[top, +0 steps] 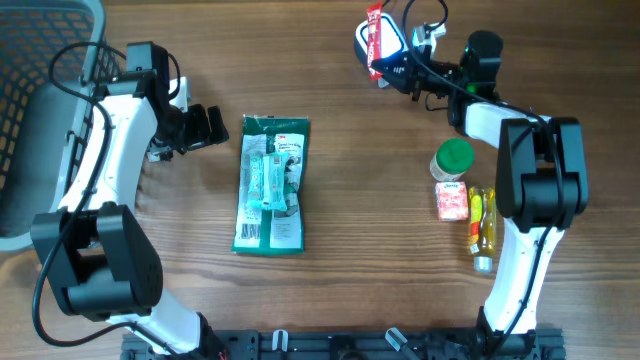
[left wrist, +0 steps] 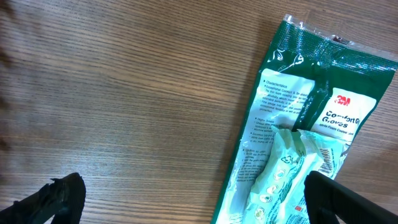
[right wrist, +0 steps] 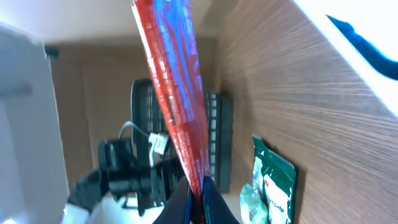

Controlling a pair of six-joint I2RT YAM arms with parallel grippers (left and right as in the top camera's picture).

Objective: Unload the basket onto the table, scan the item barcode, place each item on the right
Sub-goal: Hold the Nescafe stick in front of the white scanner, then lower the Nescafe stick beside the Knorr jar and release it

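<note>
A flat red packet point(top: 375, 33) is held up in the air over the back of the table, just right of the middle, my right gripper point(top: 388, 69) shut on its lower end. In the right wrist view the red packet point(right wrist: 174, 87) rises from between the closed right gripper point(right wrist: 198, 188). Just behind it is a white and blue device point(top: 392, 40), seen as a white and blue surface point(right wrist: 348, 37) at the wrist view's top right. My left gripper point(top: 207, 127) is open beside a green glove package point(top: 270, 185). In the left wrist view the left gripper point(left wrist: 199, 200) straddles the edge of the glove package point(left wrist: 305, 137).
A dark mesh basket point(top: 40, 100) sits at the left edge. Near the right arm's base stand a green-lidded jar point(top: 453, 158), a small orange-red box point(top: 451, 201) and a yellow bottle point(top: 483, 225). Bare wood lies between the glove package and these.
</note>
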